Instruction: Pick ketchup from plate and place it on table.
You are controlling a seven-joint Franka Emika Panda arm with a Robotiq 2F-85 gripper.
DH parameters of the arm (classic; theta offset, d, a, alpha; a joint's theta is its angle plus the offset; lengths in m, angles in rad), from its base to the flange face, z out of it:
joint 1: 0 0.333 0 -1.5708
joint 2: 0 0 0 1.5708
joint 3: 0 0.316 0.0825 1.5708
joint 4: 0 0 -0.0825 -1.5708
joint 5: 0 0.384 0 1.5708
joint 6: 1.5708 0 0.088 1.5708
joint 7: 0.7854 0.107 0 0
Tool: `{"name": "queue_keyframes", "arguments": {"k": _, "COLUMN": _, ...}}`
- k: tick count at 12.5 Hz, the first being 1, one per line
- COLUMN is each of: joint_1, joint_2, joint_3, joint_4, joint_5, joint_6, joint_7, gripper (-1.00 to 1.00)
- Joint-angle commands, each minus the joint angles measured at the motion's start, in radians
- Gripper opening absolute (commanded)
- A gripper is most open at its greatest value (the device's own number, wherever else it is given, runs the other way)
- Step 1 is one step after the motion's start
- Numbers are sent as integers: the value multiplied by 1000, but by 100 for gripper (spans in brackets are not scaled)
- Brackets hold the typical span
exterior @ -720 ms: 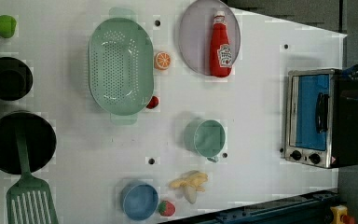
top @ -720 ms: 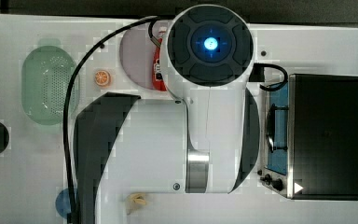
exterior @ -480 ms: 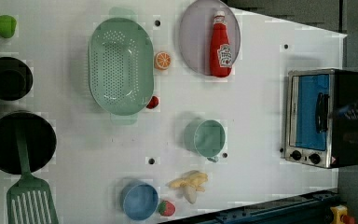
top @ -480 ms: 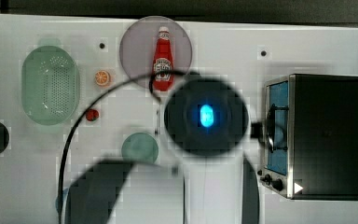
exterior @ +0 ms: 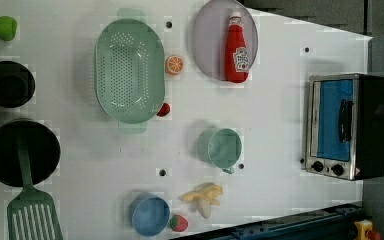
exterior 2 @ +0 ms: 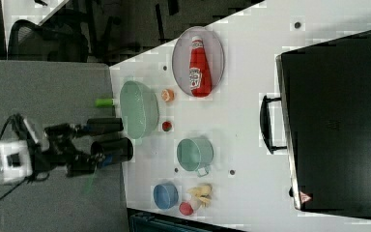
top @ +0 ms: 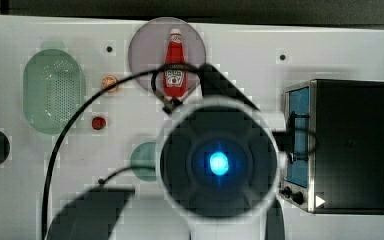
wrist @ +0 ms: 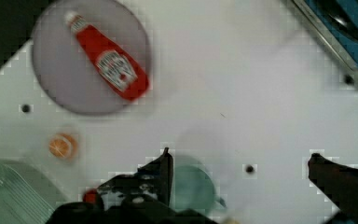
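- Lying flat on the plate, the ketchup has its white cap toward the desk's far edge and its red base down near the plate's near rim.
- Same deal in the top view: ketchup on the plate, and the arm's big round housing hangs over the desk just on the near side of the plate, with a black cable looping across the plate's lower edge.
- Wrist view shows the gripper with its fingers spread wide, nothing between them, well apart from the ketchup, over bare desk and the teal cup.
- Plate sits right up against the desk's far edge in the left view, so not much room behind it.
- Beside the plate, on the left view's left: an orange slice just off the rim, then the green colander.
- On the left view's right of the plate there's a wide open stretch of white desk before the toaster oven.
- Between the plate and the teal cup the desk is open too.
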Motion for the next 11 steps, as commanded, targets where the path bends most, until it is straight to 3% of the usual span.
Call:
{"name": "queue_keyframes", "arguments": {"k": 1, "joint_1": -11, "joint_2": 132, "joint_3": 14, "joint_4": -37, "joint_5": 9, "joint_6": 44, "joint_7": 42, "gripper": 100}}
{"name": "queue_keyframes", "arguments": {"k": 7, "joint_1": 9, "joint_2": 371, "joint_3": 50, "joint_4": -34, "joint_5": 9, "joint_6": 325, "joint_7": 13, "gripper": 100}}
{"name": "queue_keyframes", "arguments": {"k": 11, "joint_1": 19, "joint_2": 537, "joint_3": 56, "joint_4": -23, "joint_5": 8, "joint_6": 486, "joint_7": -193, "gripper": 100}}
